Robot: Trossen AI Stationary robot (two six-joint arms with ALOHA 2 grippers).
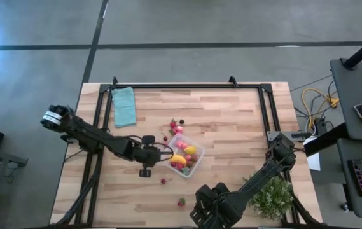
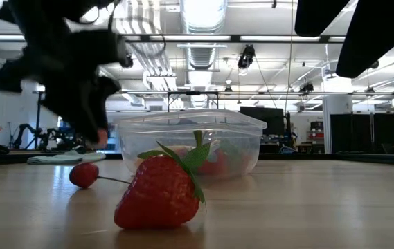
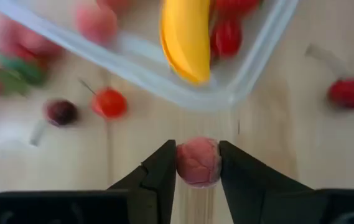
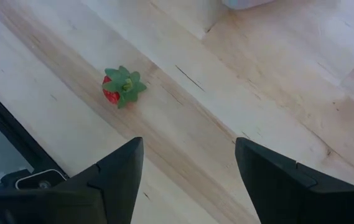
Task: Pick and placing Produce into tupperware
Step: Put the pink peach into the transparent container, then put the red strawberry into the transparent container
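Butcher-block table (image 1: 231, 127), and the tub (image 1: 193, 164) sits mid-table, skewed so its corners point along the table's edges, already holding a banana (image 3: 186, 37) and several red pieces. Left gripper (image 3: 198, 163) is clamped on a pink fruit (image 3: 197, 162) just beside the tub's wall. Several pieces are left outside (a strawberry (image 4: 121, 87) near the front edge, cherries). Right gripper (image 4: 189, 168) hangs spread above that strawberry, holding nothing.

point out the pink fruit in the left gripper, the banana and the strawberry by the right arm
pink fruit (image 3: 198, 161), left wrist view, middle of the round piece between the fingers
banana (image 3: 186, 38), left wrist view, middle of its yellow body
strawberry (image 4: 121, 87), right wrist view, on its green leafy cap
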